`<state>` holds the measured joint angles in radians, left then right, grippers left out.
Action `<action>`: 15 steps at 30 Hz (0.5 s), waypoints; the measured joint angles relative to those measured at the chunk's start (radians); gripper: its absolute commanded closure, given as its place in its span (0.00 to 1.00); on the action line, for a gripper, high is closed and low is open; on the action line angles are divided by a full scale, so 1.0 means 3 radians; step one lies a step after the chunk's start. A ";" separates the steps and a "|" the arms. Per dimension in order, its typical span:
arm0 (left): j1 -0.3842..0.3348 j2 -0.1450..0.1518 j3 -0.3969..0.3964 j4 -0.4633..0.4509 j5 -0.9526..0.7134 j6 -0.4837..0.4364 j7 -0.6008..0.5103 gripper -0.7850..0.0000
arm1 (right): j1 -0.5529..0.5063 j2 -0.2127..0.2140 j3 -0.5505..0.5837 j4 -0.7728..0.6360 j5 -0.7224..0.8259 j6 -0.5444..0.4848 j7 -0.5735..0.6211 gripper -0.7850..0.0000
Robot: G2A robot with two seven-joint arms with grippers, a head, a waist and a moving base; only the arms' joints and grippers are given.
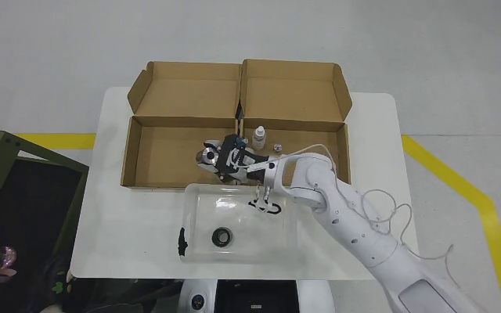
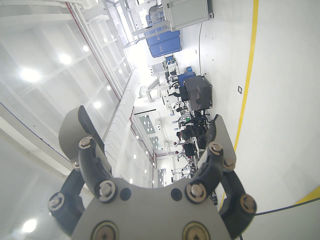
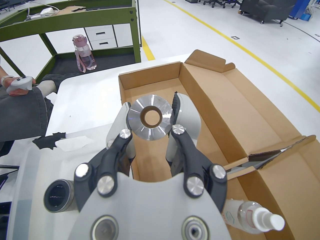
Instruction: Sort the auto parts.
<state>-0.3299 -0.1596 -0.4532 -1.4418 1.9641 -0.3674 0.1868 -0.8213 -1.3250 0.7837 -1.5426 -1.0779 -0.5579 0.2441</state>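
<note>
My right gripper [image 1: 208, 159] hangs over the left cardboard box [image 1: 153, 160], shut on a silver metal disc [image 3: 150, 117] with a round hole in its middle. In the right wrist view the gripper [image 3: 150, 106] pinches the disc by its rim above the box floor [image 3: 155, 156]. In front of the boxes, a clear plastic bin [image 1: 190, 223] holds a dark bearing ring [image 1: 222, 235] and a small black piece [image 1: 182, 241] by its left wall. My left gripper [image 2: 150, 116] is open and holds nothing, aimed at the room.
The right cardboard box [image 1: 321, 156] holds a white spray bottle [image 1: 258, 138] and a small round item [image 1: 277, 145]. Both boxes have lids standing open at the back. A green cart [image 3: 75, 18] stands to the left of the table.
</note>
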 measured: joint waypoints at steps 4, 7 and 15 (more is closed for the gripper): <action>0.0000 0.0000 0.0000 0.0000 0.0000 0.0000 0.0000 0.00 | 0.0105 -0.0047 -0.0059 0.0132 -0.0009 0.0096 0.0038 1.00; 0.0000 0.0000 0.0000 0.0000 0.0000 0.0000 0.0000 0.00 | 0.0189 -0.0087 -0.0121 0.0225 -0.0050 0.0180 0.0082 1.00; 0.0000 0.0000 0.0000 0.0000 0.0000 0.0000 0.0000 0.00 | 0.0453 -0.0228 -0.0339 0.0571 -0.0146 0.0411 0.0264 1.00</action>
<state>-0.3299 -0.1596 -0.4532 -1.4418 1.9641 -0.3674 0.1868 -0.6854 -1.3934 0.6820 -1.3712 -1.1217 -0.4346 0.3234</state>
